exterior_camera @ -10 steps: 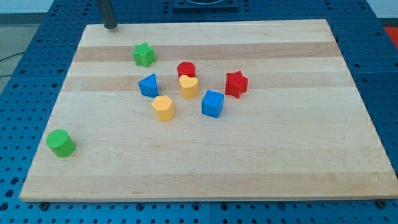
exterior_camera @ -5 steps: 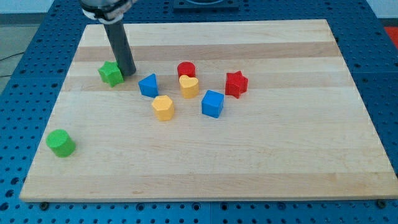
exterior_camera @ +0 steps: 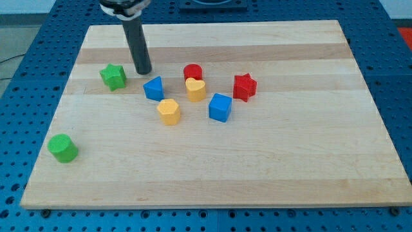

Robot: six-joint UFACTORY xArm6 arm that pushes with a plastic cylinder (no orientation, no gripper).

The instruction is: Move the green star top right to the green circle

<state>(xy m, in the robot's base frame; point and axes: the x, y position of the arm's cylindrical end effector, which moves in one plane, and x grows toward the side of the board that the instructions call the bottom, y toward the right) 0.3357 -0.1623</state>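
Note:
The green star [exterior_camera: 113,77] lies on the wooden board [exterior_camera: 290,154] at the upper left. The green circle [exterior_camera: 63,148] sits near the board's left edge, lower down, well below and left of the star. My tip [exterior_camera: 143,72] rests on the board to the right of the star, a short gap apart, and just above the blue triangle-like block [exterior_camera: 154,88].
A cluster sits right of my tip: red cylinder [exterior_camera: 192,72], yellow heart [exterior_camera: 196,89], yellow hexagon [exterior_camera: 168,111], blue cube [exterior_camera: 220,107] and red star [exterior_camera: 244,86]. Blue pegboard surrounds the board.
The green star was pushed down and left from its earlier spot. My tip came down from the top left corner, pushed it, and has now backed off slightly to the right.

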